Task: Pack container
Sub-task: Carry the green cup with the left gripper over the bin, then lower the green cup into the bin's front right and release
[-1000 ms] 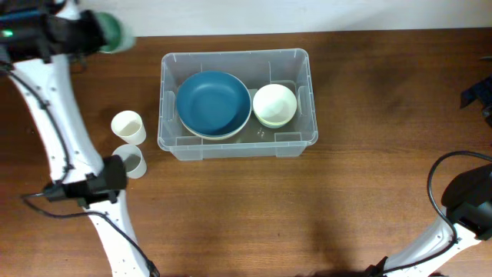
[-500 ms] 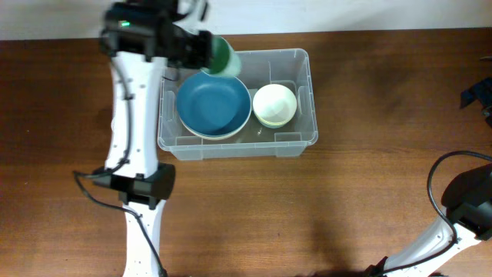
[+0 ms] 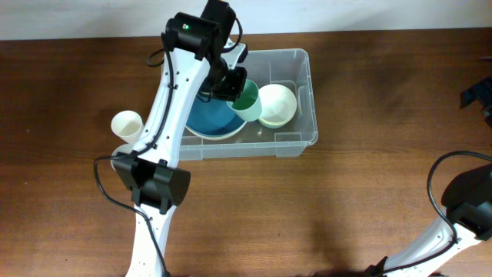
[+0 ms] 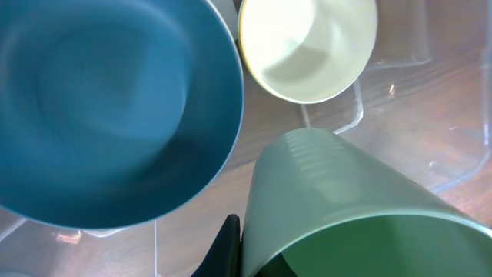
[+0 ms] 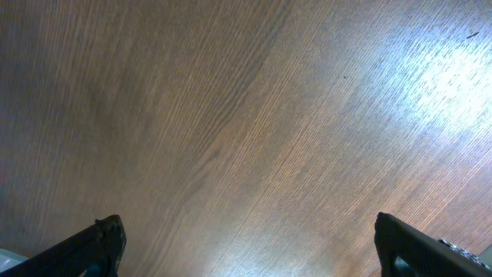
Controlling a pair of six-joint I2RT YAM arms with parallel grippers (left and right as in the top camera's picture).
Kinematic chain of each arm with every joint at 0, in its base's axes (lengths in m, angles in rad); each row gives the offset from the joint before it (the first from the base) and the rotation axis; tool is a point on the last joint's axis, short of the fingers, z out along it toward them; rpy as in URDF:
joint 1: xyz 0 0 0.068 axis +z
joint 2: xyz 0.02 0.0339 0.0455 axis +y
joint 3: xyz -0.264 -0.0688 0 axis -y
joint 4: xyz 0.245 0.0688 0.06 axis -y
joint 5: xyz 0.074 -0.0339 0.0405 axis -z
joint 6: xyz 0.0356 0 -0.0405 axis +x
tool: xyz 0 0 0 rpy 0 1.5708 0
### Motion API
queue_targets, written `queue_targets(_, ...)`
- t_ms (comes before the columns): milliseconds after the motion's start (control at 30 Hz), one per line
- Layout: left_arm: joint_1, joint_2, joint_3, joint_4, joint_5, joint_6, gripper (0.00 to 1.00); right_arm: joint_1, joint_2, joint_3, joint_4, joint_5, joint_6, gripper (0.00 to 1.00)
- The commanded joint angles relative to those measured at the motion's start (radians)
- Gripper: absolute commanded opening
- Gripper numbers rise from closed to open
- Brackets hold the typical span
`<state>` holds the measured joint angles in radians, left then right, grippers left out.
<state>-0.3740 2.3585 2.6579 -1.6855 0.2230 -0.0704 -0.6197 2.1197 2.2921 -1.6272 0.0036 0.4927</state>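
Observation:
The container (image 3: 294, 54), a large clear plastic bin, stands at the back middle of the table. Inside lie a blue bowl (image 3: 207, 121) on the left and a cream bowl (image 3: 278, 105) on the right. My left gripper (image 3: 233, 86) is shut on the rim of a green cup (image 3: 247, 100), held tilted over the gap between the two bowls. In the left wrist view the green cup (image 4: 346, 200) fills the lower right, with the blue bowl (image 4: 108, 100) and the cream bowl (image 4: 307, 46) beyond it. My right gripper (image 5: 254, 258) is open over bare wood.
A white cup (image 3: 127, 125) stands on the table left of the container. My left arm (image 3: 154, 181) crosses the table just below that cup and hides what is under it. The right arm's base (image 3: 469, 204) is at the lower right corner.
My left arm has swung from the table's far left corner to over the container, carrying the green cup. The cup now hangs inside the bin's outline between the bowls. The right arm has not moved.

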Motion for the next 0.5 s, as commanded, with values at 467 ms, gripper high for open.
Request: queue_targets(467, -0.035, -0.012, -0.235, 0.108, -0.071, 0.020, 0.02, -0.002, -0.019, -0.005, 0.000, 0.016, -0.006, 0.99)
